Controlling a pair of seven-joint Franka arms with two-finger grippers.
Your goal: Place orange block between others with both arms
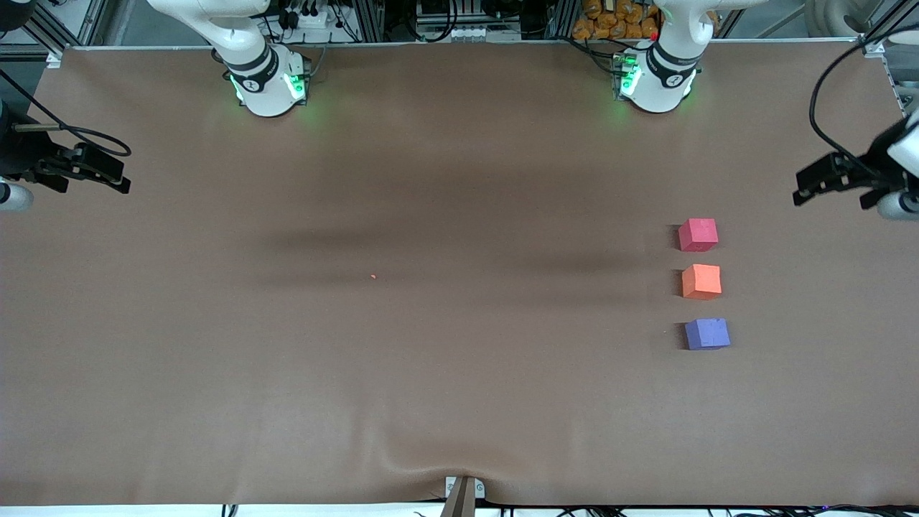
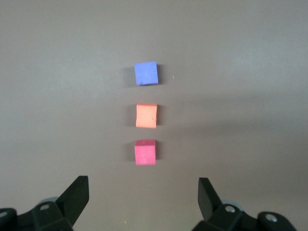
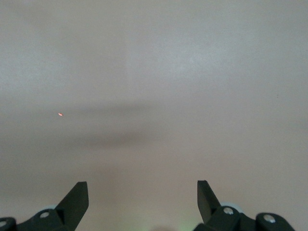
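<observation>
Three small cubes stand in a row on the brown table, toward the left arm's end. The orange block (image 1: 701, 281) (image 2: 146, 116) sits in the middle, with small gaps on both sides. The red-pink cube (image 1: 698, 235) (image 2: 145, 152) is farther from the front camera and the purple-blue cube (image 1: 707, 334) (image 2: 146, 73) is nearer to it. My left gripper (image 1: 803, 190) (image 2: 143, 182) hangs open and empty over the table's edge at that end, apart from the cubes. My right gripper (image 1: 118, 179) (image 3: 142, 185) hangs open and empty over the table's other end.
A tiny orange speck (image 1: 372, 276) (image 3: 60, 114) lies on the cloth near the table's middle. The brown cloth (image 1: 431, 373) wrinkles up around a clamp (image 1: 463, 492) at the front edge. Both arm bases (image 1: 269, 82) stand along the back edge.
</observation>
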